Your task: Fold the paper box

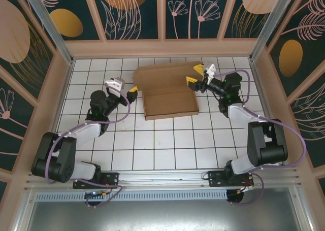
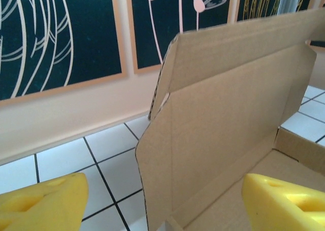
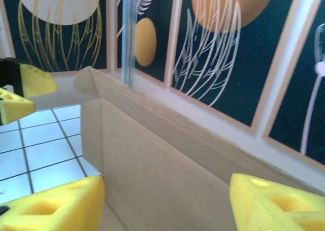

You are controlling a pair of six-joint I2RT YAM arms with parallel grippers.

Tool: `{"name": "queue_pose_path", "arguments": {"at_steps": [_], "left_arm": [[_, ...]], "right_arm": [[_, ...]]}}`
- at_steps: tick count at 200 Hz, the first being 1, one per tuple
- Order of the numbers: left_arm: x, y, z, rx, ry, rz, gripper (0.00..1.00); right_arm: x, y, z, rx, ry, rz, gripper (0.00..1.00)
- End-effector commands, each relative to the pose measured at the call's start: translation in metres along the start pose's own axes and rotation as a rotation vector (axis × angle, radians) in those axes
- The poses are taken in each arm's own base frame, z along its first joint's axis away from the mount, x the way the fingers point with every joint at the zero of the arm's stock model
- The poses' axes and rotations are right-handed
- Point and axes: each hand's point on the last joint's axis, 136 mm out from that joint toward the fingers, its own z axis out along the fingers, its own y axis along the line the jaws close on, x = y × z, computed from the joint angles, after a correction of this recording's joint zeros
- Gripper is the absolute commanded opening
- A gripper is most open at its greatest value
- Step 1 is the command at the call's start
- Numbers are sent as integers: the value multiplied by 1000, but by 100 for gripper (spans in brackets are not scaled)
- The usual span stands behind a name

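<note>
Cardboard lid (image 1: 162, 73) of the paper box (image 1: 170, 106) could flop back, since left gripper (image 1: 132, 91) and right gripper (image 1: 194, 73) both gaped empty.

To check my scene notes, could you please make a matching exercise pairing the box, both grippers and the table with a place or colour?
1 paper box
2 left gripper
3 right gripper
4 table

a white tiles
b brown, lid raised
c open, at the box's right side
d open, at the box's left side

Pairs: 1-b, 2-d, 3-c, 4-a
</note>
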Motion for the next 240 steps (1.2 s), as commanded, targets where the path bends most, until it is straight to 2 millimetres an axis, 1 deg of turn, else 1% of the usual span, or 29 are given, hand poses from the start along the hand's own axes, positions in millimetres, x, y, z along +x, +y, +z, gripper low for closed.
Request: {"name": "queue_pose_path", "arguments": {"at_steps": [1,20,28,46,80,93,118,137,152,172,188,199,221,233,234,236,240], "left_arm": [[-10,5,7,34,-29,54,80],[-11,14,12,20,-7,75,80],[-12,18,13,3,-1,92,79],[-14,26,12,-11,-10,92,79],[-6,12,31,126,44,94,75],[-4,15,39,134,54,90,74],[-1,17,48,143,63,90,72],[4,18,54,157,80,88,71],[8,22,59,147,101,87,71],[11,25,65,144,114,87,71],[13,26,69,150,128,82,70],[14,26,72,159,133,81,69],[15,27,75,162,151,89,66],[13,27,75,165,152,96,65],[20,27,77,167,163,90,65],[25,28,78,168,174,85,64],[27,28,79,172,180,84,64]], "right_arm": [[-22,-17,-14,46,-103,-99,67],[-24,-45,-32,92,-120,-79,67],[-24,-52,-40,87,-125,-76,67],[-13,-62,-47,83,-86,-94,65],[16,-73,-52,55,7,-59,67],[25,-77,-53,44,24,-30,67],[46,-80,-45,3,88,26,66],[73,-86,-34,25,194,21,65],[87,-92,-28,44,231,34,66],[96,-103,-20,58,238,65,66],[99,-104,-13,30,231,85,66],[101,-102,-7,-3,229,97,65],[111,-95,6,-52,259,111,64],[114,-91,12,-70,267,110,63],[114,-91,12,-70,268,111,63],[114,-91,13,-71,268,111,63],[114,-90,14,-74,267,112,62]]}}
